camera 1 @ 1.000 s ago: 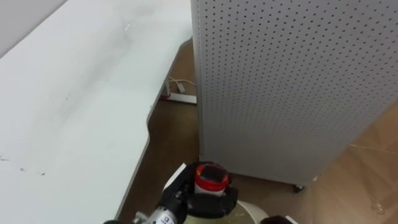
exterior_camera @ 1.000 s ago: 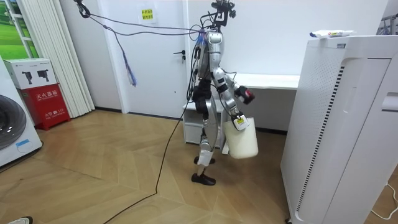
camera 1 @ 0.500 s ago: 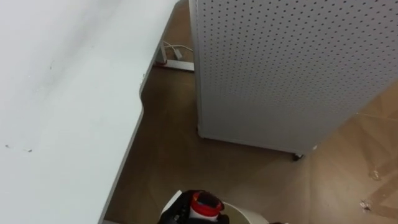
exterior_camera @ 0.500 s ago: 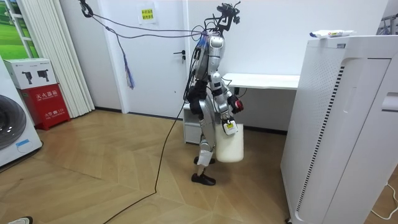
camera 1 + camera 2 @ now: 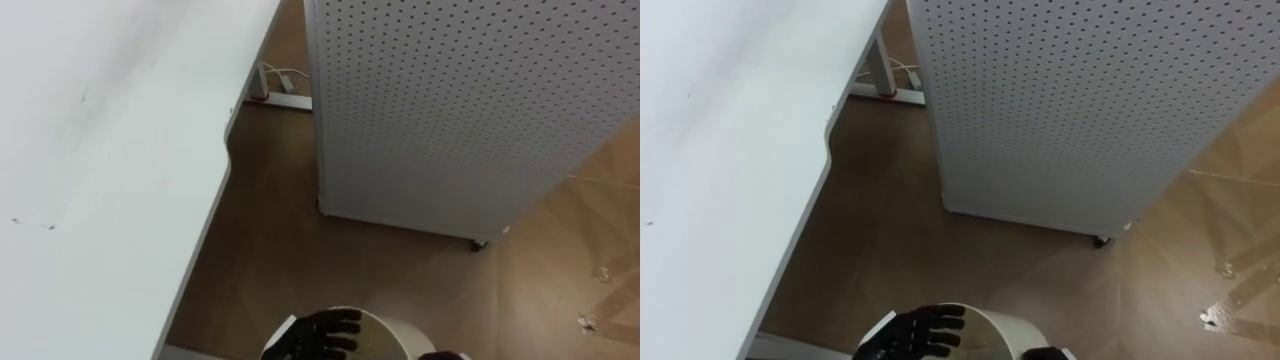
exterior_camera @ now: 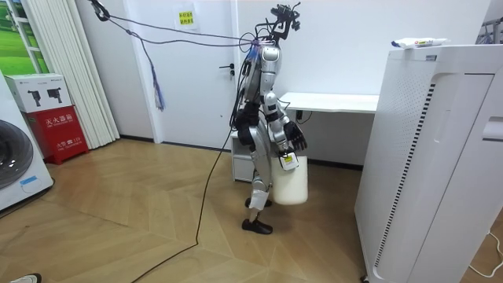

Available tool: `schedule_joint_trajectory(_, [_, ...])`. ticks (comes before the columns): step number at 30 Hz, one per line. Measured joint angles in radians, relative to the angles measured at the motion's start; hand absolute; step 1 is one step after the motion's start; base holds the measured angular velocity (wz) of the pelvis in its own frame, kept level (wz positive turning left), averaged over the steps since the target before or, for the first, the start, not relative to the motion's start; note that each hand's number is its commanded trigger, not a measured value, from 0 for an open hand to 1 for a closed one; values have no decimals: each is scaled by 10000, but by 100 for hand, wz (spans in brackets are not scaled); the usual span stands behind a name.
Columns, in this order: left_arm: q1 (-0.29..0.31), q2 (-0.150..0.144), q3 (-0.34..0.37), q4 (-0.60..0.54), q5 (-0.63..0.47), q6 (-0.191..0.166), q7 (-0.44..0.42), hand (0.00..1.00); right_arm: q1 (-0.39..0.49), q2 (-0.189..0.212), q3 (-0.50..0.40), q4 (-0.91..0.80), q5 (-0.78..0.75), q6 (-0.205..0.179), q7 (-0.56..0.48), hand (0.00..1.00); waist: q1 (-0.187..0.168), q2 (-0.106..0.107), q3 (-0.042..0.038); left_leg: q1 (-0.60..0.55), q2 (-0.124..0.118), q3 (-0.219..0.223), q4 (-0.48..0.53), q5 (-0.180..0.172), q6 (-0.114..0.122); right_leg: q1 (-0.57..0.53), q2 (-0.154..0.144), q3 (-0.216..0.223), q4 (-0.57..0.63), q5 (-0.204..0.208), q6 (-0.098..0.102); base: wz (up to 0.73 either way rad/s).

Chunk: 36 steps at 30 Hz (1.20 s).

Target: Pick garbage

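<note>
Looking down: white desk (image 5: 100, 150) on the left, same as before. Near bottom centre, my left hand (image 5: 322, 332) hovers over the mouth of the white bucket (image 5: 392, 325), fingers now spread and released. A couple of seconds ago they were clamped round the red-capped garbage, which has left the hand. Cannot tell whether it lies in the bucket. Right hand (image 5: 446, 355): dark sliver at the bucket's right rim, grip unreadable. Perforated cabinet (image 5: 460, 110) stands far right.
</note>
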Motion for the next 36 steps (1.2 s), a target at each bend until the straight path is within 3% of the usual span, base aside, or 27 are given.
schedule_joint_trajectory(17, [-89,-51,-147,594,12,-36,-258,0,-32,-95,204,117,37,13,39,100,-27,10,-4,97,40,126,30,-1,1,51,49,35,161,4,-20,-1])
schedule_joint_trajectory(20, [-83,-50,-79,462,517,-52,-153,0,-38,-111,127,116,-11,-8,18,100,-21,14,-6,101,35,123,20,-2,1,49,31,19,146,-17,-29,1])
schedule_joint_trajectory(24, [-54,104,33,-470,1987,-73,146,0,181,-126,69,254,-14,-340,37,100,-39,43,-19,465,58,144,2,-2,-1,416,124,209,-2,-33,-18,-4])
schedule_joint_trajectory(27, [73,265,261,-2011,2752,-156,506,0,271,-258,-24,332,-6,-408,170,100,-17,66,-34,960,64,247,-254,-10,-15,786,178,286,-219,-13,-7,-14])
schedule_joint_trajectory(28, [182,352,374,-2594,3086,-379,682,0,420,-336,-28,341,-15,-458,215,100,7,72,-38,1293,55,269,-408,-17,-33,1076,192,291,-334,-14,-6,-10])
schedule_joint_trajectory(32, [470,423,877,-4160,4229,-713,1116,0,876,-540,-237,295,-106,-589,268,100,21,38,-73,2349,13,528,-963,-21,-75,1820,236,580,-565,-50,33,-25])
schedule_joint_trajectory(36, [826,769,1107,-5478,4624,-1014,1678,0,1655,-746,-315,-74,-11,-653,266,100,-178,6,-236,3335,-71,554,-1378,-68,-150,2682,328,770,-962,-67,60,-23])
